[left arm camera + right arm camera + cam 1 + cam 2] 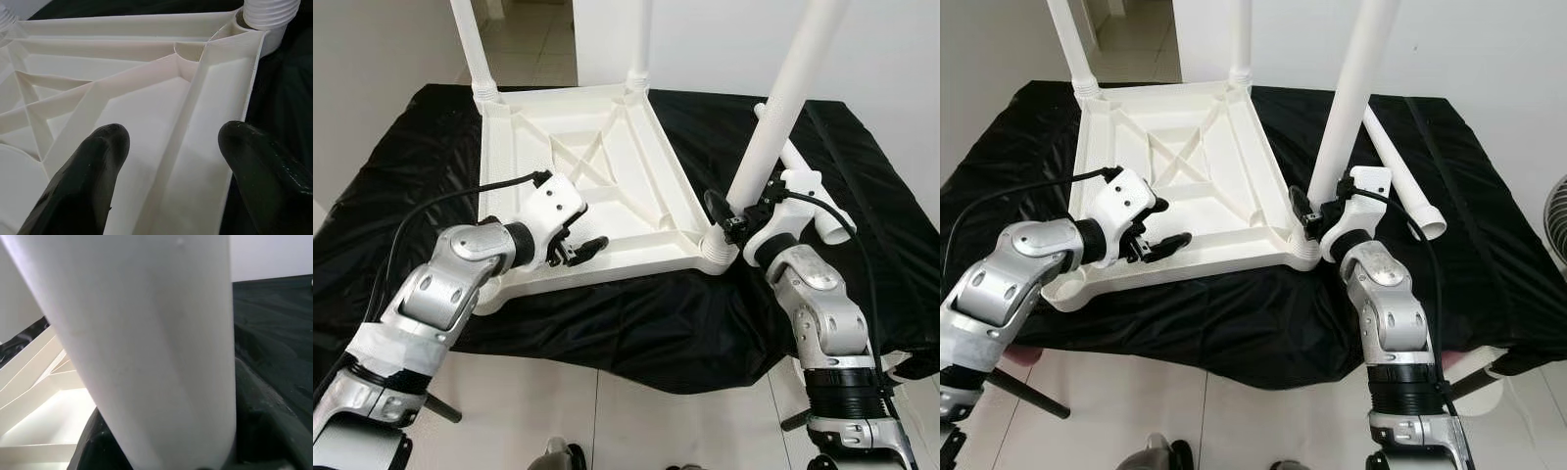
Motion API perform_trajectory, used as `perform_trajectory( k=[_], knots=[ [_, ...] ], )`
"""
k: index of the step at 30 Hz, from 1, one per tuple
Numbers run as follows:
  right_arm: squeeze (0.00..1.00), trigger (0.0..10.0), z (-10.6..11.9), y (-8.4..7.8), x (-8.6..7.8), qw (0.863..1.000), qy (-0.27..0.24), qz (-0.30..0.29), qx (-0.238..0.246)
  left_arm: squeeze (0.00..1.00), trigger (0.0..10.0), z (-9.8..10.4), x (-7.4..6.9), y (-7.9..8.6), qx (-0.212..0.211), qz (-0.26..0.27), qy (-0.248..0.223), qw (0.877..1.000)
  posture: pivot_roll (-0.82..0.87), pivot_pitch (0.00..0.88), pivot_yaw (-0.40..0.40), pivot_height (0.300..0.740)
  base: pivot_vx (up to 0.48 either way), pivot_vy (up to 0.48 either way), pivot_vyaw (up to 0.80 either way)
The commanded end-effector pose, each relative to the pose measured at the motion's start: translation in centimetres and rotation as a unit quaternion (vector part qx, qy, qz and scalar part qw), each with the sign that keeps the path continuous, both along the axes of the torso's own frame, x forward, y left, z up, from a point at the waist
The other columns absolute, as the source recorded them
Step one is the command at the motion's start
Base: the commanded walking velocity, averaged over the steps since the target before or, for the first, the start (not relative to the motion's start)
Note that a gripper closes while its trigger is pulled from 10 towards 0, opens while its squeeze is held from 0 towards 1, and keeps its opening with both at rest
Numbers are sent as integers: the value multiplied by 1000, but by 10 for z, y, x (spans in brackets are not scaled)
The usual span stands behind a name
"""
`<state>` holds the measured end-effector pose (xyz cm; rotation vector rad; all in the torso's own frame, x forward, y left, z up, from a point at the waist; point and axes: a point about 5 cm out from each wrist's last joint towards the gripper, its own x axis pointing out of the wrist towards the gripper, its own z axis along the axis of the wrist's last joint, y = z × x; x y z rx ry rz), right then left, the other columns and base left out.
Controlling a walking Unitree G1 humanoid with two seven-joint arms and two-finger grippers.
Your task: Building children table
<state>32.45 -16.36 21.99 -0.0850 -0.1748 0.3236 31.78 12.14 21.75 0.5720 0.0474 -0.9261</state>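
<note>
A white plastic table top [607, 176] lies upside down on a black cloth [656, 323]. Two white legs [472, 44] [639, 39] stand upright in its far corners. A third leg [783, 108] stands tilted in the near right corner socket [717, 253]. My right gripper [732, 221] is shut on this leg just above the socket, and the same leg [146, 333] shows close up in the right wrist view. My left gripper [579, 251] is open at the table top's near rim [195, 161], one finger [83, 186] over the inside and the other beyond the edge.
A loose white leg [1402, 178] lies on the cloth behind my right arm. The near left corner socket [1062, 290] holds no leg. Tiled floor [636, 421] runs below the cloth's front edge. A fan [1557, 211] stands at the far right.
</note>
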Motion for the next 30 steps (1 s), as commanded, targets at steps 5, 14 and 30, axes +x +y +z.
perform_trajectory(
  k=[5, 14, 30],
  knots=[
    [0, 10000, -20, -3, 4, 999, 35, 5, -9, 0, 10000, -1, -5, -3, 0, -19, 1, 1000, -23, 121, 34, 740, 0, 0, 0],
    [0, 10000, -26, -7, 13, 999, 50, 10, -15, 0, 10000, 1, -12, -5, 2, -52, 4, 999, -11, 131, 42, 740, 0, 0, 0],
    [0, 10000, -56, -15, 5, 989, 120, 81, -25, 0, 10000, 1, -13, -2, 7, -51, 7, 999, -8, 142, 56, 740, 0, 0, 0]
  ],
)
